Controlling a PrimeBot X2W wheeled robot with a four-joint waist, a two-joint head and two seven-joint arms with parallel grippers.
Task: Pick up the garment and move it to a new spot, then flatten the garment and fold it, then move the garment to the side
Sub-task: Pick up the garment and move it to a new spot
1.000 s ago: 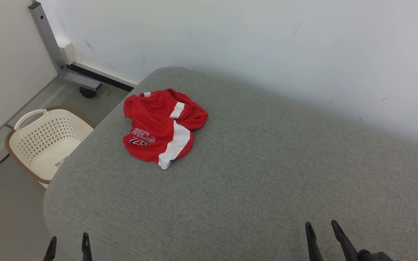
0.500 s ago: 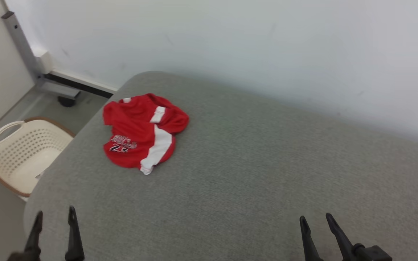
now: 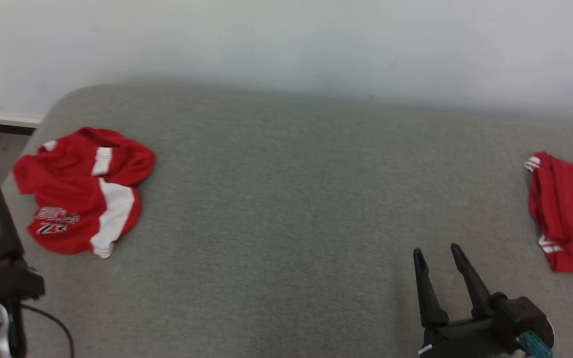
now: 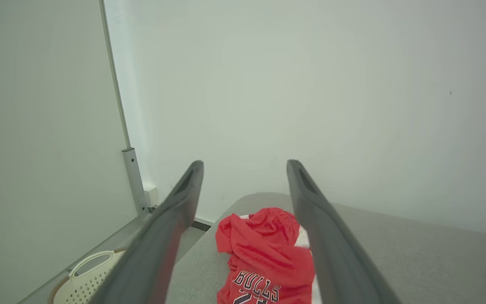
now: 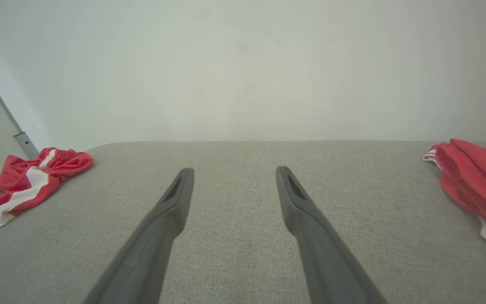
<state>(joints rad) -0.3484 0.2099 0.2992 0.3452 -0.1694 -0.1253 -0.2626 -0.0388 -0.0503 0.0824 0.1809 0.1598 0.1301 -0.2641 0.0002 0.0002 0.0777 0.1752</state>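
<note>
**Tools.** Left tool (image 4: 245, 164): fingers spread wide, nothing between them, no contact with any item. It is raised over the left end of the bench (image 3: 286, 209). In its wrist view the garment (image 3: 77, 194) lies beyond and below the finger gap. Right tool (image 3: 436, 249): fingers likewise spread wide and empty, over bare upholstery at the near right of the bench, well apart from both red items.

**Task item.** The garment lies in a crumpled heap at the bench's far left end, near the rounded corner. It is red, with a broad white side panel and a white band at an upper fold. Dark-outlined "BULLS" lettering faces up, with a partly hidden number beneath. The top fold shows a fine mesh knit.

**Materials and shapes.** The bench is covered in grey woven fabric, has rounded corners and is set against a plain pale wall (image 3: 286, 40). A second red piece (image 3: 570, 214), with thin white stripes at its edges, lies flatter at the right end, cut off by the picture edge. A cream perforated basket (image 4: 83, 280) with a loop handle and brown rim stands on the floor beside the left end.
</note>
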